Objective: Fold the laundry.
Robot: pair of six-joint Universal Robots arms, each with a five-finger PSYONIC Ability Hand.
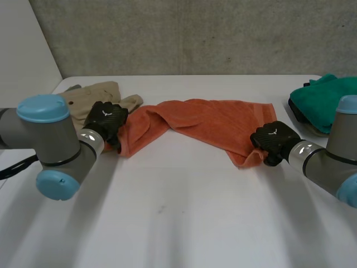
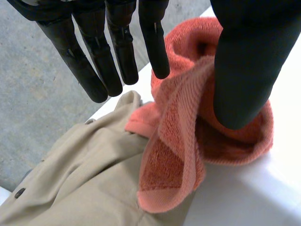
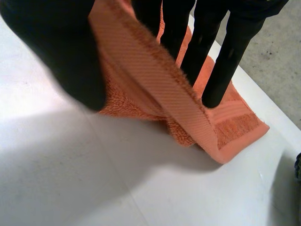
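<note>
The long orange terry towel point(image 1: 206, 120) lies stretched across the white table point(image 1: 178, 218) between my hands. My right hand point(image 1: 273, 140) is at its right end and pinches the hemmed edge between thumb and straight fingers point(image 3: 225, 56), lifting that corner clear. My left hand point(image 1: 106, 120) is at the bunched left end, which overlaps a beige buttoned garment point(image 2: 80, 174). Its fingers point(image 2: 117, 52) are straight and spread, and its thumb rests against the towel.

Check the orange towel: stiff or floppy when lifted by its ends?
Likely floppy: the orange towel lies crumpled between the left hand and right hand, so its middle should sag. Probably grippy: terry pile shows at the right hand's fingers. Its end overlaps the beige garment, which may drag.
</note>
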